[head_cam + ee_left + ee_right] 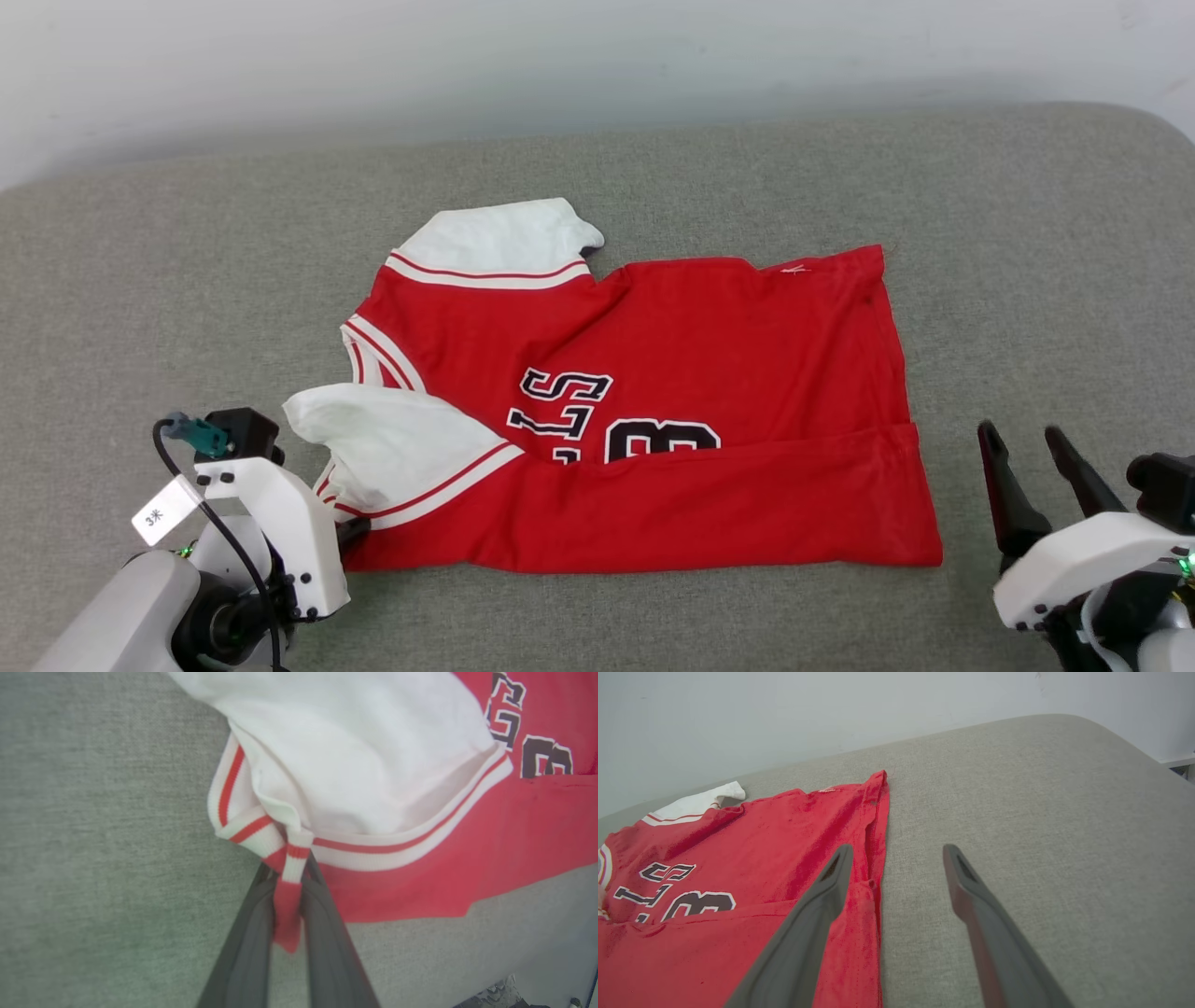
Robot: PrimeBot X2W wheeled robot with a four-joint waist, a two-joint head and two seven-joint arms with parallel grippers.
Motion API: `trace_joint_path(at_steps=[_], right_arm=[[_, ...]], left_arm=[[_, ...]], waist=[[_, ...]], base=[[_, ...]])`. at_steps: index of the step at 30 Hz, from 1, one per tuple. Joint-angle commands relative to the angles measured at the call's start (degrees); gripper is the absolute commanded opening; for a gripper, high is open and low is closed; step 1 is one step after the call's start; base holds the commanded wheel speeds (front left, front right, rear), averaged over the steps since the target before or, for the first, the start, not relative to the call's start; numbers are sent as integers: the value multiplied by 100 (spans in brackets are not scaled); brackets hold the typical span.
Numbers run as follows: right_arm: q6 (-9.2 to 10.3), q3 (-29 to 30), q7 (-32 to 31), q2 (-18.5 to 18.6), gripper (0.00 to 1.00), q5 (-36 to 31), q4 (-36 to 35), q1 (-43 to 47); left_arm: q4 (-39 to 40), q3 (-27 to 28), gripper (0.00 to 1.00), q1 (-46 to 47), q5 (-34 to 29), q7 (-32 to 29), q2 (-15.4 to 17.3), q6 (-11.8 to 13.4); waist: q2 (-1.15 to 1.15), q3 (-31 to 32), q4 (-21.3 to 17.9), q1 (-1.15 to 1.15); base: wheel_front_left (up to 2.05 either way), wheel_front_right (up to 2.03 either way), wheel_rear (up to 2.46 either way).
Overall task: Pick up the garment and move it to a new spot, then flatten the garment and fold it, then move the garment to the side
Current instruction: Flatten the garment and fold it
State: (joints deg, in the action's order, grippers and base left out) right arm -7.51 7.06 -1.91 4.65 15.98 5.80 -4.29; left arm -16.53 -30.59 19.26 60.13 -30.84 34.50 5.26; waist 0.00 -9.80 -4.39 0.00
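**One fold in**

The garment (672,355) lies on the cushion (1027,233), near edge turned over the lettering (569,411). My left gripper (288,868) pinches the striped cuff (261,833); my right gripper (897,848) gapes empty beside the hem (878,826). More folding and the move aside remain.

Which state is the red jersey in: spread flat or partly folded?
Partly folded: the jersey has its near edge turned up over the chest number.
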Motion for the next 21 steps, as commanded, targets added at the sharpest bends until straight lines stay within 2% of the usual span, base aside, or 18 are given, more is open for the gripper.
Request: trace_joint_path(at_steps=[1, 6, 11, 15, 21], right_arm=[[5, 57, -273, 115, 100, 111, 73, 80], [5, 15, -1550, 454, 100, 396, 177, 180], [5, -313, -2615, 666, 100, 688, 44, 149], [5, -572, -3068, 738, 100, 810, 40, -45], [5, -1023, -3578, 829, 100, 997, 504, -362]], left_arm=[[75, 14, 0, -11, -46, 83, 13, 12], [479, 86, 0, -150, -164, 298, 125, 152], [888, 115, 0, -196, -210, 287, 208, 313], [1100, 134, 0, -186, -258, 322, 229, 396], [1254, 165, 0, -130, -292, 358, 250, 456]], waist=[[0, 51, 28, 0], [0, 145, 73, 0], [0, 47, 138, 0], [0, -98, 168, 0], [0, -330, 200, 0]], base=[[0, 0, 0], [0, 0, 0], [0, 0, 0], [0, 0, 0], [0, 0, 0]])
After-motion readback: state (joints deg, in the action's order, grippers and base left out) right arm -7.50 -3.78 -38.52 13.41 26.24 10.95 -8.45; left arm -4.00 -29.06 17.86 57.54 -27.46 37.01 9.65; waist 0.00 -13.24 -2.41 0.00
